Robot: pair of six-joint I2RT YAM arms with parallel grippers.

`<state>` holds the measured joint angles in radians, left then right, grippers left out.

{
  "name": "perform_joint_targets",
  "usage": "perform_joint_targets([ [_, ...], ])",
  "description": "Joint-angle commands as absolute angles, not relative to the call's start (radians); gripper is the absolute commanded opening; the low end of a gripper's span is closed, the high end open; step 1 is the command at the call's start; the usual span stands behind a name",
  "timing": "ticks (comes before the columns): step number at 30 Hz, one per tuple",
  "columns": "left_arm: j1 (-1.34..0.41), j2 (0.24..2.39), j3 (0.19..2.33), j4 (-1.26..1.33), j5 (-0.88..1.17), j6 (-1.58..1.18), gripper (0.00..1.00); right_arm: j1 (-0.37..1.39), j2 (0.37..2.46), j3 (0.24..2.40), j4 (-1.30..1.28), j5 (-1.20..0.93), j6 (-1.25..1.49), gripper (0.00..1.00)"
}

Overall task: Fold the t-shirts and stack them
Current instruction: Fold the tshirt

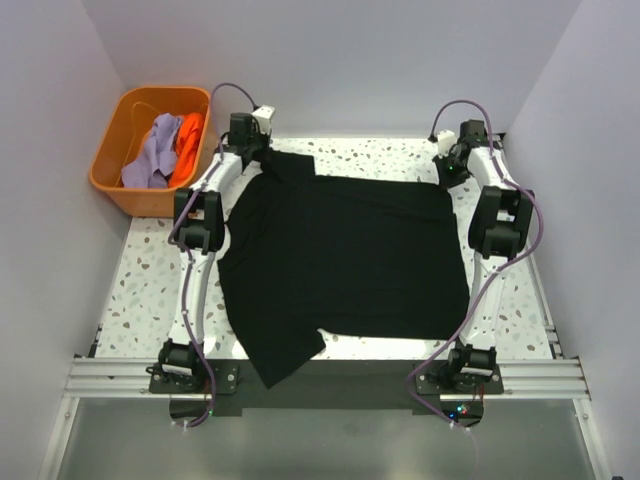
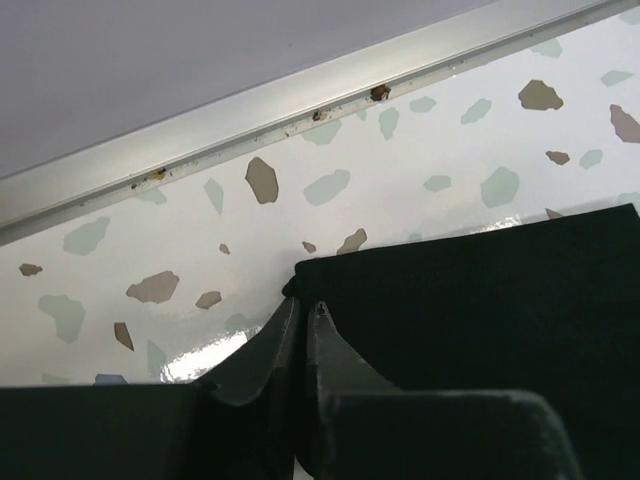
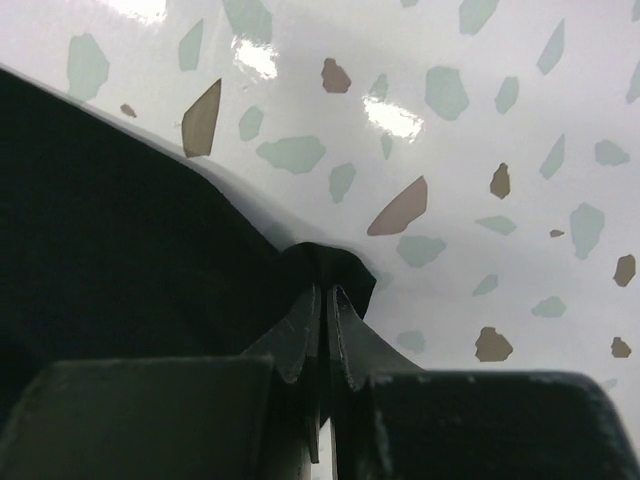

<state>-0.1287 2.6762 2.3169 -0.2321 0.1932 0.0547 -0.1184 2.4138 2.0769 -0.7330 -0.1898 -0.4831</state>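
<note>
Black shirt point(image 1: 345, 260) lay spread flat, right of tub point(image 1: 110, 165). Lavender shirt point(image 1: 150, 152) and orange shirt point(image 1: 188, 145) sat inside tub. Left gripper point(image 2: 303, 306) jaws pinched shut on black shirt's far corner nearest tub. Right gripper point(image 3: 326, 290) jaws clamped on far corner away from tub. Best to lift both corners level, cloth taut, then fold evenly.

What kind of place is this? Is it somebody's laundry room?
Probably a robot test booth, not a home laundry: plain pale walls box in a speckled terrazzo-pattern table, a large black cloth t-shirt lies spread on it, and two robot arms stand on a metal rail.
</note>
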Motion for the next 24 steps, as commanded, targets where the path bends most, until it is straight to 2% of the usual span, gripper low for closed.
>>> perform_joint_targets([
  [1,-0.123,2.646,2.324,-0.086,0.218,0.077,0.05,-0.124,2.326,2.060,-0.762,-0.227,-0.477,0.00],
  [2,-0.123,2.632,2.310,-0.063,0.224,0.074,0.00,-0.124,2.318,2.056,-0.761,-0.229,-0.476,0.00],
  [11,-0.117,2.451,2.162,0.132,0.336,0.081,0.00,-0.124,2.218,2.019,-0.709,-0.239,-0.463,0.00],
  [24,-0.075,2.080,1.714,0.233,0.512,0.098,0.00,-0.124,2.099,1.890,-0.709,-0.256,-0.580,0.00],
])
